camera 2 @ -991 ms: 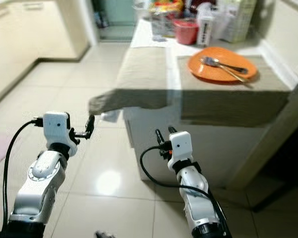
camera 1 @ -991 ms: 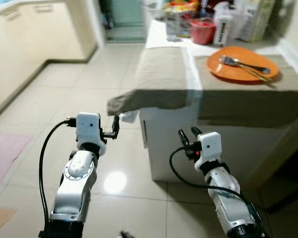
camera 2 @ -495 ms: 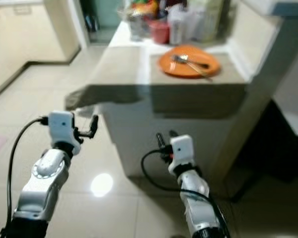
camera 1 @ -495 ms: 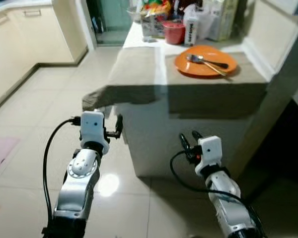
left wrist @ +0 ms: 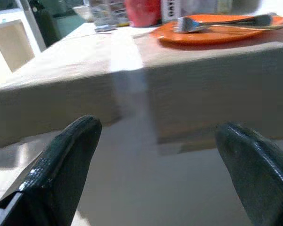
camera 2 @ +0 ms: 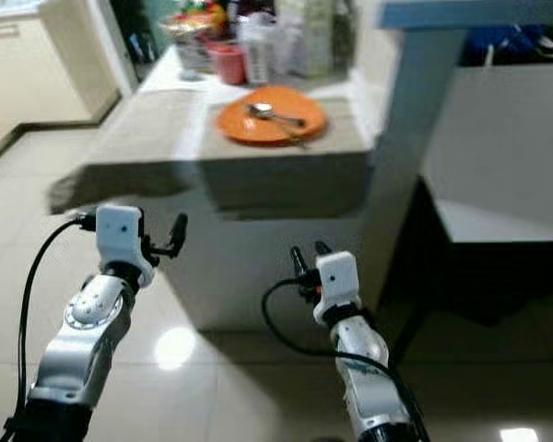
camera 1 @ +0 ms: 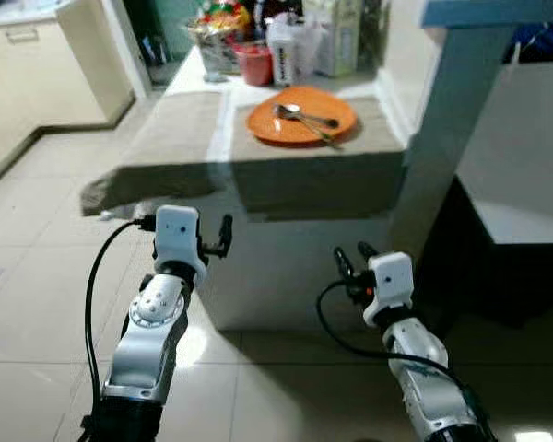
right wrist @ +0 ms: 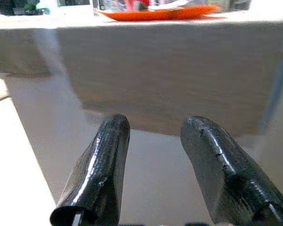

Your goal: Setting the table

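The robot stands in front of a low desk [camera 1: 304,175] with a brown cloth [camera 1: 170,147] over it. Both arms are held up in front of its body, likely so they are ready to reach.

The left claw [camera 1: 224,236] holds nothing. In the left wrist view its two black fingers [left wrist: 61,162] are spread wide. The right claw [camera 1: 351,261] holds nothing too. Its fingers [right wrist: 101,165] are apart, but closer together than the left ones.

The orange plate [camera 1: 300,114] sits flat on the desk top. It is farther away than both claws, well apart from them, and about between the two. A spoon [camera 1: 300,112] and what looks like a fork lie across the plate, so they may be carried along with it.

Behind the plate, even farther from the claws, are a red cup [camera 1: 255,65], a white carton [camera 1: 283,61] and some bags, pushed to the back of the desk.

The right claw is lower than the desk top, and the left one is about level with it. I think they must rise and go forward to reach the plate.
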`<state>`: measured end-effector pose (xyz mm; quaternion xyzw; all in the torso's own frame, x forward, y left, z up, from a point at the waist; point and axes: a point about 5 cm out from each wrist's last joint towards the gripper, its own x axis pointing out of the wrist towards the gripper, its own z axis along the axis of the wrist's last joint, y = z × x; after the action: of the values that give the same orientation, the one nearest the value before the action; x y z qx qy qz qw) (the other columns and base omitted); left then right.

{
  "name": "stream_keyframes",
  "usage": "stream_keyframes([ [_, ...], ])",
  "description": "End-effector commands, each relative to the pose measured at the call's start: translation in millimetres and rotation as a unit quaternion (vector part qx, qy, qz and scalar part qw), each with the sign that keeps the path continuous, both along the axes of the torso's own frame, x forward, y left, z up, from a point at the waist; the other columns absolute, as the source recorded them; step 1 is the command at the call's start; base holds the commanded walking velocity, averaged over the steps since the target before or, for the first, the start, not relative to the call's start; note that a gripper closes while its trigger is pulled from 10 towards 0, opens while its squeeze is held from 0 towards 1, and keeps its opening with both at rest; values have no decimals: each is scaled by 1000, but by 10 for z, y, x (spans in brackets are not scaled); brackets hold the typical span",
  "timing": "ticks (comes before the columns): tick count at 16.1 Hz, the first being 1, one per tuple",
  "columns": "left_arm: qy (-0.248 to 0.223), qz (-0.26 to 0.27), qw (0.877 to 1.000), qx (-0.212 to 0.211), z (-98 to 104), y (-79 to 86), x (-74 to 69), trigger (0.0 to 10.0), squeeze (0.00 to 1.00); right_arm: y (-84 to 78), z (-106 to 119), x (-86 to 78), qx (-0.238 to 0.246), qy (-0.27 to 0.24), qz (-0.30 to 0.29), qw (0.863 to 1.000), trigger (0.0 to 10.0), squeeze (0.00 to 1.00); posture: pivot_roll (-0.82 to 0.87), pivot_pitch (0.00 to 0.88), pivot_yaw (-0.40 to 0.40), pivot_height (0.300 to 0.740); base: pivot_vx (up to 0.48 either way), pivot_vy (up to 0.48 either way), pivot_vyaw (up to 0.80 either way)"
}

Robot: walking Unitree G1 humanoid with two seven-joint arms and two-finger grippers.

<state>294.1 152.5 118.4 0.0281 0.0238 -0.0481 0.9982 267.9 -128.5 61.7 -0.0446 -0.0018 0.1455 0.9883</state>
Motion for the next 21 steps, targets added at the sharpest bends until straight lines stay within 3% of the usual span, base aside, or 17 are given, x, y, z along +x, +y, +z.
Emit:
stream_keyframes([
  [1,-3,-5,1000,9,14,-9,18,10000,0,-11,59,11,-6,-16,-1,1000,10000,0,-186,0,118,740,0,0,0],
  [3,-10,-8,1000,25,35,-16,23,10000,0,0,69,12,-8,-19,1,1000,10000,0,-186,0,118,740,0,0,0],
  [4,-14,-15,1000,9,54,-39,21,10000,0,17,87,14,-8,-24,3,1000,10000,0,-183,0,119,740,259,0,0],
  [12,-36,-44,998,-6,175,-165,53,10000,0,86,240,36,-15,-60,16,998,10000,0,-187,0,122,740,480,0,0],
  [15,-41,-52,998,-4,201,-188,66,10000,0,104,311,130,-21,-53,-11,998,10000,0,-187,0,125,740,477,0,0],
  [16,-42,-53,998,-4,207,-186,71,10000,0,95,341,186,-11,-49,-26,998,10000,1000,-185,0,125,740,472,0,0],
  [21,-48,-24,999,7,221,-111,92,10000,0,128,417,205,-22,-68,-12,997,10000,1000,-178,0,121,740,192,0,0],
])
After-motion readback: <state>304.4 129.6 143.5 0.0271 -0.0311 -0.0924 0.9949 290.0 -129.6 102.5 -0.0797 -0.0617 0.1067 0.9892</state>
